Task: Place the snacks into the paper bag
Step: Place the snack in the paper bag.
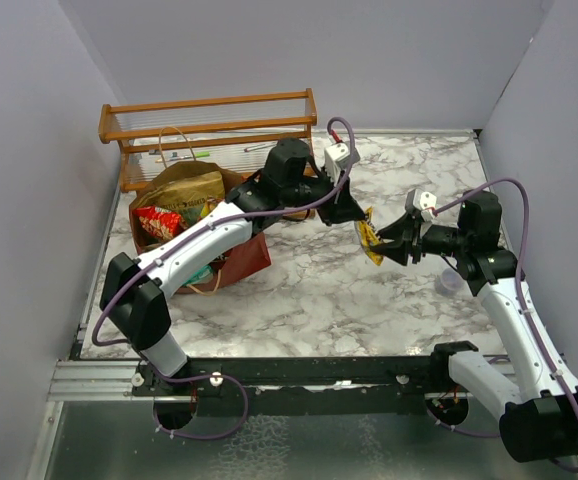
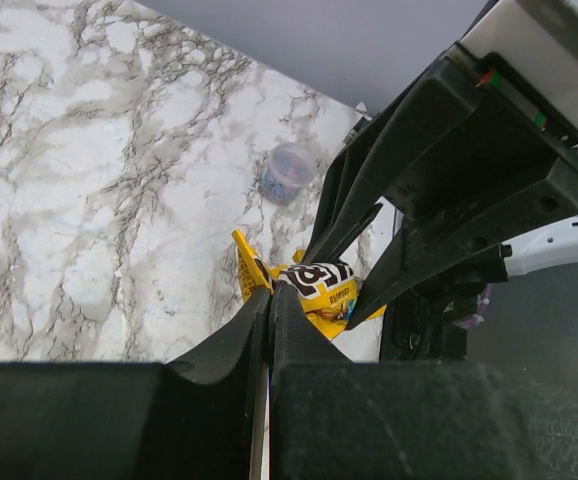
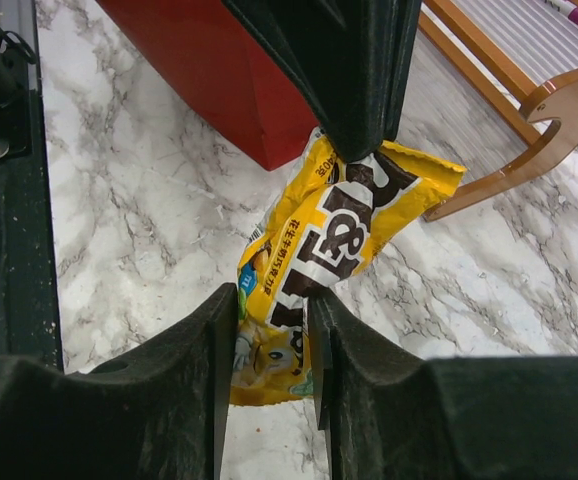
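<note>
A yellow M&M's snack packet (image 1: 369,240) hangs in the air above the table's middle, between my two grippers. My left gripper (image 1: 361,215) is shut on the packet's top corner (image 2: 319,290), with its jaws (image 2: 271,290) pressed together. My right gripper (image 1: 387,245) has its fingers close on both sides of the packet's lower half (image 3: 339,230) and touching it. The dark red paper bag (image 1: 244,265) stands at the left. A tan chip bag (image 1: 189,190) and a red packet (image 1: 159,222) are inside it. The bag's red side shows in the right wrist view (image 3: 209,70).
A wooden slatted rack (image 1: 209,105) stands behind the bag at the back left; its leg shows in the right wrist view (image 3: 529,110). A small translucent purple cup (image 1: 450,281) sits on the marble by the right arm and shows in the left wrist view (image 2: 287,172).
</note>
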Action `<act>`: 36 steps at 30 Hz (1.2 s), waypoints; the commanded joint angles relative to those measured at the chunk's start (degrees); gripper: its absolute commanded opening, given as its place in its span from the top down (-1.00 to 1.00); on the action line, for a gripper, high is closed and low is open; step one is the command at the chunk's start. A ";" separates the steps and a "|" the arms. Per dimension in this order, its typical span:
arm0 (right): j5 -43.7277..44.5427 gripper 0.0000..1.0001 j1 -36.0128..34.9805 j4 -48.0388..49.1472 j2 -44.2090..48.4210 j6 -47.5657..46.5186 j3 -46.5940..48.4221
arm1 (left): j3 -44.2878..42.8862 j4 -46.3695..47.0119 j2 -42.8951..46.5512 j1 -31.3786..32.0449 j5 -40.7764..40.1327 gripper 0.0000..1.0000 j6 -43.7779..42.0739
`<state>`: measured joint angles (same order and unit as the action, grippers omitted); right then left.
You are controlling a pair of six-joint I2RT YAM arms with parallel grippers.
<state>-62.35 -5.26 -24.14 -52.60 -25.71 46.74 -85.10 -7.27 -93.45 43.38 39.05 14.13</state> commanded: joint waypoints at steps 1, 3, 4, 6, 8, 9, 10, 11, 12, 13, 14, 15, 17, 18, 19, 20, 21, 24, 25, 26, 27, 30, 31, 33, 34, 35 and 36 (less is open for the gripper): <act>1.08 0.21 -0.28 1.74 0.22 -0.30 -0.44 | 1.93 1.54 4.57 0.25 0.17 1.00 -4.02; 1.18 0.09 -0.28 1.80 0.26 -0.44 -0.48 | 2.29 1.20 5.60 0.29 0.00 1.00 -5.30; 1.24 0.04 -0.28 1.74 0.29 -0.53 -0.43 | 2.35 0.89 6.18 0.18 -0.09 1.00 -6.00; 1.31 -0.05 -0.28 1.54 0.30 -0.74 -0.44 | 2.39 0.20 7.16 0.07 -0.26 1.00 -7.48; 1.71 -0.13 -0.28 1.57 0.51 -0.81 -0.48 | 2.39 -0.71 8.21 -0.07 -0.52 1.00 -9.06; 1.97 -0.17 -0.28 1.63 0.63 -0.78 -0.44 | 2.52 -1.18 8.59 -0.19 -0.69 1.00 -9.83; 2.23 -0.20 -0.28 1.65 0.61 -0.81 -0.44 | 2.63 -1.50 9.09 -0.36 -0.84 1.00 -10.90; 2.49 -0.23 -0.28 1.72 0.65 -0.75 -0.42 | 2.73 -2.02 9.54 -0.58 -1.08 1.00 -11.76; 2.69 -0.25 -0.28 1.80 0.65 -0.69 -0.44 | 2.82 -2.61 9.99 -0.76 -1.47 1.00 -12.77; 2.91 -0.27 -0.28 1.86 0.66 -0.63 -0.47 | 2.91 -3.29 10.51 -0.98 -2.04 1.00 -13.64; 3.01 -0.28 -0.26 1.88 0.68 -0.57 -0.45 | 2.96 -3.97 11.00 -1.17 -2.64 1.00 -14.67; 3.04 -0.29 -0.28 1.90 0.67 -0.60 -0.48 | 3.00 -4.70 11.57 -1.38 -3.33 1.00 -15.69; 3.10 -0.31 -0.28 1.94 0.74 -0.64 -0.47 | 2.93 -6.31 12.73 -1.91 -5.08 1.00 -18.17; 3.18 -0.31 -0.28 1.97 0.67 -0.65 -0.53 | 2.78 -7.22 13.29 -2.22 -6.03 1.00 -19.45; 3.26 -0.31 -0.26 2.07 0.59 -0.64 -0.53 | 2.63 -8.14 13.94 -2.51 -7.04 1.00 -20.77; 3.35 -0.32 -0.28 2.00 0.57 -0.63 -0.54 | 2.44 -8.91 14.65 -2.85 -8.00 1.00 -22.10; 3.44 -0.32 -0.24 2.02 0.52 -0.62 -0.56 | 2.26 -9.81 15.39 -3.24 -8.83 1.00 -23.21; 3.76 -0.32 -0.27 2.11 0.40 -0.54 -0.63 | 1.67 -12.43 17.86 -4.85 -10.98 1.00 -26.38; 3.87 -0.32 -0.28 2.08 0.33 -0.56 -0.67 | 1.52 -13.32 18.87 -5.55 -11.57 1.00 -27.44; 4.08 -0.32 -0.24 2.12 0.37 -0.55 -0.68 | 1.37 -14.49 19.86 -6.27 -12.46 1.00 -28.64; 4.20 -0.33 -0.27 2.16 0.37 -0.55 -0.63 | 1.14 -15.70 20.93 -6.95 -13.52 1.00 -30.01; 4.36 -0.33 -0.28 2.28 0.34 -0.49 -0.65 | 0.46 -19.01 24.05 -9.29 -17.14 1.00 -33.45; 4.34 -0.33 -0.28 2.32 0.33 -0.51 -0.62 | 0.20 -20.23 25.05 -9.99 -18.37 1.00 -34.47; 4.34 -0.33 -0.28 2.42 0.29 -0.48 -0.62 | -0.06 -22.48 26.91 -11.46 -20.44 1.00 -35.96; 4.34 -0.33 -0.28 2.37 0.21 -0.44 -0.63 | -0.14 -23.29 27.77 -12.17 -21.05 1.00 -36.48; 4.34 -0.33 -0.28 2.39 0.08 -0.42 -0.60 | -0.23 -24.15 28.62 -12.89 -21.68 1.00 -36.88; 4.34 -0.34 -0.28 2.38 -0.02 -0.33 -0.66 | -0.33 -24.86 29.31 -13.66 -22.13 1.00 -37.27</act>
<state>-59.16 -5.26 -23.66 -52.60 -25.80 46.74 -83.26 -27.55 -67.68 31.90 22.13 -18.83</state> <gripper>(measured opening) 0.665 0.018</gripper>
